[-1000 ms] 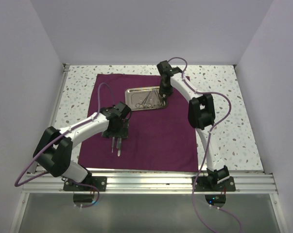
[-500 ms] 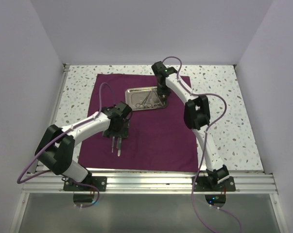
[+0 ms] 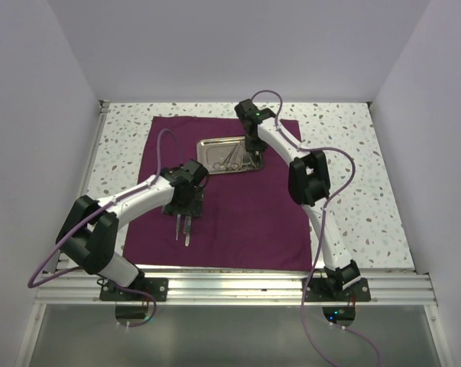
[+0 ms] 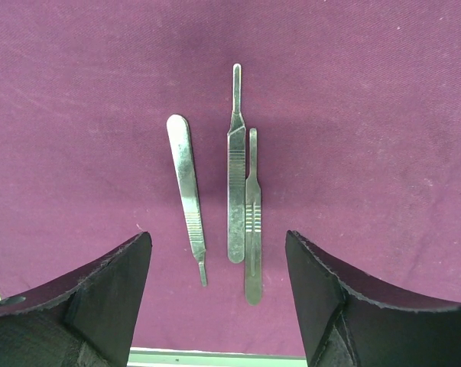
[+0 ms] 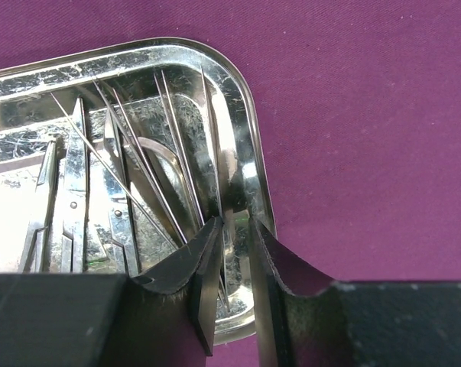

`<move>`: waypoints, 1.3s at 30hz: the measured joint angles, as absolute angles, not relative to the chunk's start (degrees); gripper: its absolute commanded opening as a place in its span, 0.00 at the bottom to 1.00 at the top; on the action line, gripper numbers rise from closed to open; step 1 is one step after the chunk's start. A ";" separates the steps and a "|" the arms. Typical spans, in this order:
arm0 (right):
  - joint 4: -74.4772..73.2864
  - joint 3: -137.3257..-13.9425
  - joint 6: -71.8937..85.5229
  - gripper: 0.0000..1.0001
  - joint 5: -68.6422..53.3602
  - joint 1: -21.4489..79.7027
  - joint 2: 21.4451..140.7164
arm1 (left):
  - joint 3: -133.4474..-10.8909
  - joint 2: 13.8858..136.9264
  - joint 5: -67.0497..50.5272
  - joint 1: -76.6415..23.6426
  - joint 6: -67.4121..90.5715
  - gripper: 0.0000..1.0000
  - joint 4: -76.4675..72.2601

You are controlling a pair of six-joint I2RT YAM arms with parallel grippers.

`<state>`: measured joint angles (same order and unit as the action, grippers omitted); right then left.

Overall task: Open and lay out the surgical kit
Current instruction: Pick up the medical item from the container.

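Since the earlier overhead view, the right arm (image 3: 280,139) has swung its wrist slightly toward the left of the frame, and its elbow has followed. The left arm (image 3: 134,200) has barely shifted.

The dark maroon cloth wrap (image 3: 238,222) lies spread flat in the middle of the frame. The small rectangular shiny steel tray (image 3: 207,145) sits on its upper centre. Thin silver instruments (image 3: 234,158), some ring-handled, are heaped inside the tray. Three flat steel scalpel handles (image 4: 236,191) lie side by side on the cloth at lower left, and two of them appear to touch.

These pieces look light, stiff and slippery, and the heaped ones are likely to snag on one another. A pinch across a single shank, near an end raised against the tray wall, seems the safest hold.

The right gripper (image 5: 234,229) reaches down into the tray's right end. Its jaws are narrowed to a slit with a thin tip running into it, but whether it is clamped cannot be told. The left gripper (image 4: 216,243) hovers over the three handles with its fingers wide apart, holding nothing. A white speckled table (image 3: 352,153) surrounds the cloth.
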<state>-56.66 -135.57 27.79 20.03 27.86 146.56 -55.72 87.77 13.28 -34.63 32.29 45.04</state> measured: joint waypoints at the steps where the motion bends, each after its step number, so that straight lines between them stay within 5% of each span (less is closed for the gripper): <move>1: -56.64 -135.55 27.79 0.26 19.97 27.86 146.56 | -55.77 87.77 13.28 -34.63 32.25 0.74 45.04; 25: -59.31 -128.01 24.16 0.22 20.91 31.81 143.13 | -57.12 89.27 13.76 -34.63 32.14 0.69 45.47; 29: -58.46 -126.98 24.45 0.00 19.42 31.57 142.56 | -57.17 89.27 13.91 -34.63 32.14 0.69 45.67; 39: -58.48 -124.29 24.69 0.00 17.85 31.18 140.42 | -62.67 91.59 15.25 -34.63 31.62 0.70 47.77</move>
<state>-58.48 -124.29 24.69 17.85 31.18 140.42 -62.67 91.59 15.25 -34.63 31.62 47.77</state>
